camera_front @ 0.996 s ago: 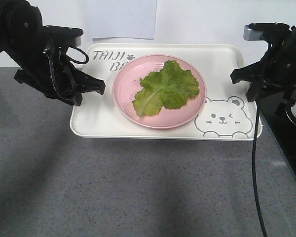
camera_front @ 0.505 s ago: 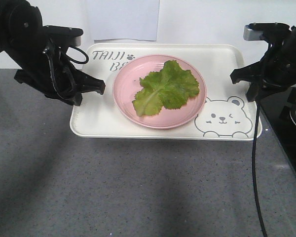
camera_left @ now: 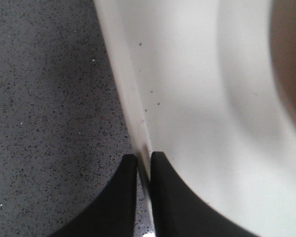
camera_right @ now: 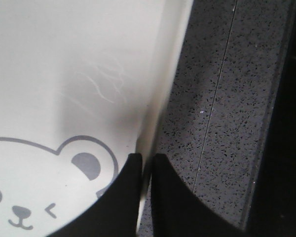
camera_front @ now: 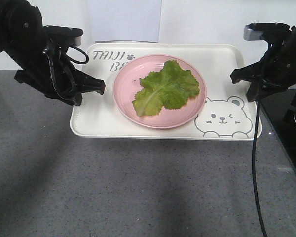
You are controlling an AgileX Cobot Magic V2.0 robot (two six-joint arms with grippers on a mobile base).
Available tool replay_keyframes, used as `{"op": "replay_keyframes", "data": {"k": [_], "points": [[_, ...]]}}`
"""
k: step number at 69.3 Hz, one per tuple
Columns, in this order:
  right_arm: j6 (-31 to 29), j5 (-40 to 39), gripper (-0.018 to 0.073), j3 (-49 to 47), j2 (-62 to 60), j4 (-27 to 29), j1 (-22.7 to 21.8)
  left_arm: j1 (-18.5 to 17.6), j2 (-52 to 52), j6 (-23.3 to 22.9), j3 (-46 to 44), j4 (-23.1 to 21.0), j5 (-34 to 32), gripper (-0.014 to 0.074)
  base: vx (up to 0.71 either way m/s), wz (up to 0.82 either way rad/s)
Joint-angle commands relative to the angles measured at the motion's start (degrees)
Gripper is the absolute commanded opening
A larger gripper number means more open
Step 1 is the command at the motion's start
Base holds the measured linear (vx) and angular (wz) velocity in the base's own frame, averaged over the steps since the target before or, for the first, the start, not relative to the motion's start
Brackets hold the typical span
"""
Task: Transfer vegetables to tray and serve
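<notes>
1. Grey speckled counter runs under everything you see, with a pale wall behind it.
2. Your left gripper sits at the left edge of the tray; the wrist view shows its two black fingers pinched onto the tray's rim, one outside over the counter, one inside on the cream surface.
3. Look to the middle: a round pink plate rests on the tray, partly covering the "TAIJI" lettering, and the lettuce leaf lies flat on that plate, its ruffled edges inside the plate's rim.
4. Further right, you find the winking bear drawing at the tray's near right corner.
5. Your right gripper is at the tray's right edge, just beside the bear's ear; its fingers are clamped on the rim, one on each side.
6. Beyond it, a black cable hangs down over the counter.
</notes>
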Motion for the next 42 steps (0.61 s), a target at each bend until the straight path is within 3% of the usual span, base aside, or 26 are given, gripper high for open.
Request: {"op": "replay_keyframes", "data": {"k": [1, 42], "points": [[-2.33, 1.45, -0.0006, -1.69, -3.11, 1.91, 0.11, -0.43, -3.17, 1.28, -1.72, -1.14, -4.04, -0.0006, 0.02, 0.01], [-2.33, 1.45, -0.0006, -1.69, -3.11, 1.91, 0.11, -0.43, -3.17, 1.28, -1.72, -1.14, -4.04, -0.0006, 0.01, 0.00]]}}
